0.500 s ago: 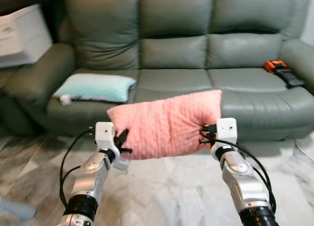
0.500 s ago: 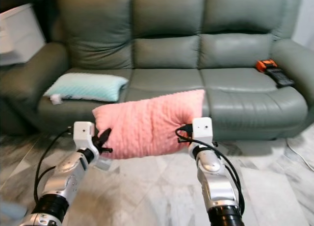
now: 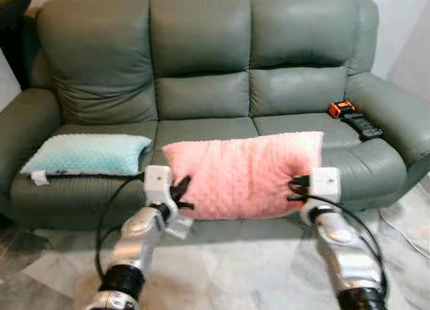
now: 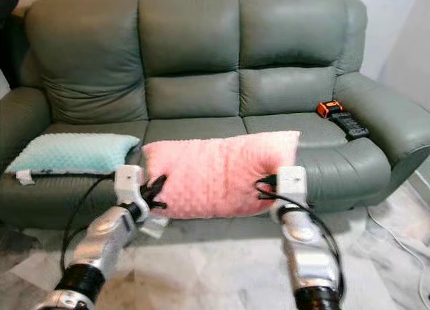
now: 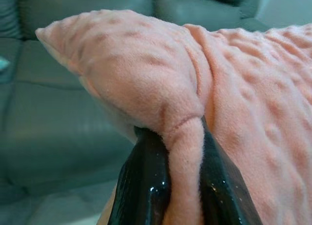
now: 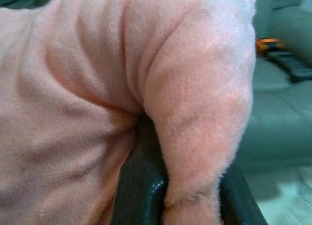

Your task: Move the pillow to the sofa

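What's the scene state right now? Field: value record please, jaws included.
held item: pink pillow, off the floor, in front of the sofa's front edge
left gripper: jaws pinch the pillow's left end
right gripper: jaws pinch the pillow's right end
sofa: green, three seats, straight ahead
left seat: light blue pillow lying flat
right seat: orange-and-black device, black remote beside it
floor: marble tiles

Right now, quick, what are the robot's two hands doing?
Left gripper: shut on the pink pillow, pinching one end.
Right gripper: shut on the pink pillow, pinching the other end.
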